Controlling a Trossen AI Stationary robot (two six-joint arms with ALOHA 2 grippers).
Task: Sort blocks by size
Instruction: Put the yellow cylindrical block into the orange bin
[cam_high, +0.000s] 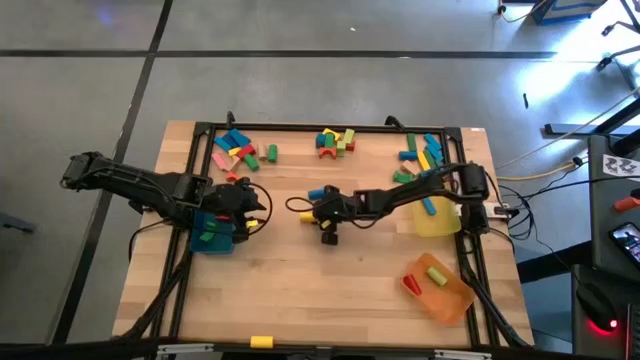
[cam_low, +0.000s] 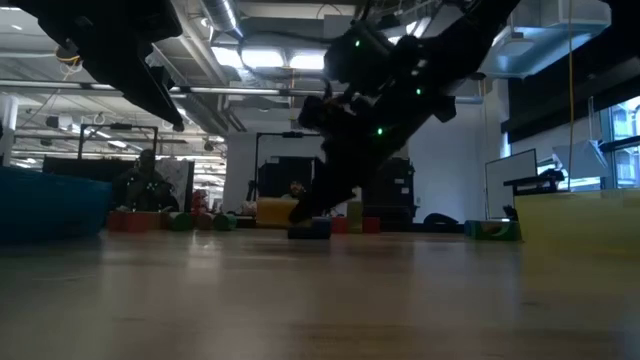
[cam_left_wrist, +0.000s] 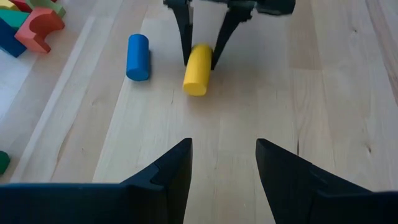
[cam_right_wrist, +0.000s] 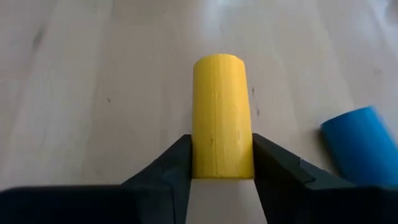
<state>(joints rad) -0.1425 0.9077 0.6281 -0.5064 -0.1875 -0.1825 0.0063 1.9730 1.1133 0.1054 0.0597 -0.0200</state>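
Right gripper grips the yellow cylinder beside the blue cylinder; left gripper gapes empty.

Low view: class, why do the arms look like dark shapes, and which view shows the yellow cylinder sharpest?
Low view: bright ceiling lights backlight the arms into silhouettes; right wrist view: the yellow cylinder is crisp between the right gripper fingers, while the blue cylinder beside it looks soft.

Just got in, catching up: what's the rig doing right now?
Sorting blocks. The right tool has its fingers on both sides of a yellow cylinder held just above the table mid-board, beside a blue cylinder. The left tool hangs open by the blue tray, holding nothing. More blocks lie along the far edge.
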